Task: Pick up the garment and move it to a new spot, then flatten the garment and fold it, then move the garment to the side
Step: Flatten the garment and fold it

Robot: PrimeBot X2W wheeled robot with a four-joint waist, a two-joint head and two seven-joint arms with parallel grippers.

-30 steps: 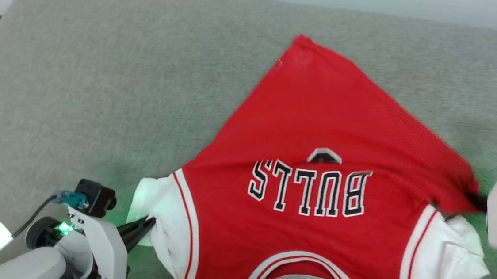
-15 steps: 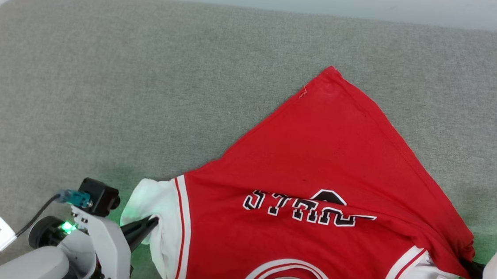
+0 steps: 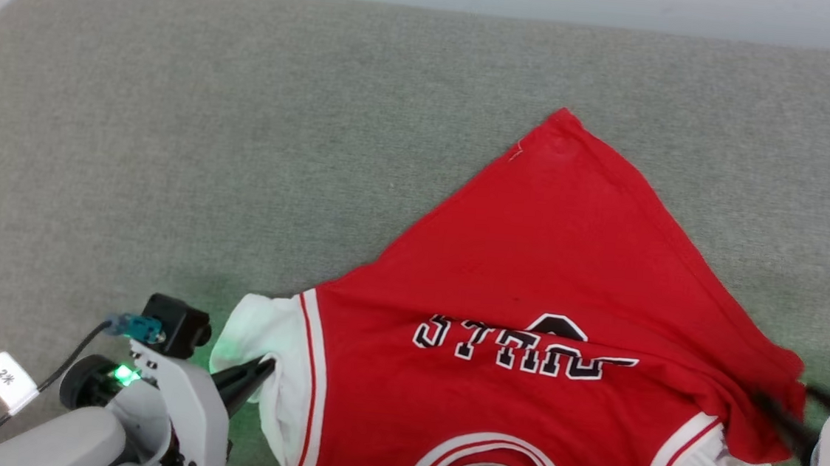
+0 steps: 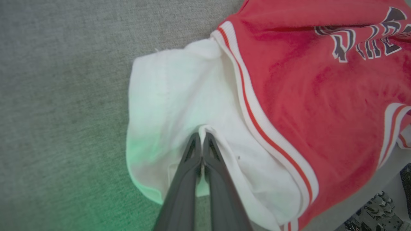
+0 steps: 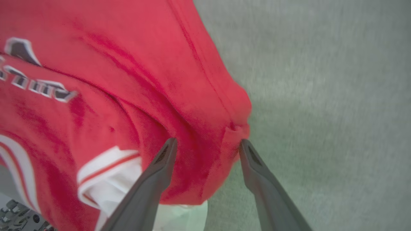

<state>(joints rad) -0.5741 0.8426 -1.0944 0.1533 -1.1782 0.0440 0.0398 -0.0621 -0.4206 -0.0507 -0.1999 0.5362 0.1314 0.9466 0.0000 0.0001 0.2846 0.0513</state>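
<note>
Lying rumpled, the red garment (image 3: 529,286) is straddled by the parted right gripper (image 5: 208,141). Its white sleeve (image 4: 167,96) is clamped in the left gripper (image 4: 202,137)

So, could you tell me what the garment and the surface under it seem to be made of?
The garment looks like soft, matte knit jersey, probably cotton or a blend: it creases and bunches loosely, and its striped trim looks ribbed. The surface looks like matte grey woven upholstery, with a fine speckled weave.

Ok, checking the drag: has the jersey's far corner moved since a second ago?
Yes: the jersey's far corner came toward the robot, away from the cushion's far edge.
</note>
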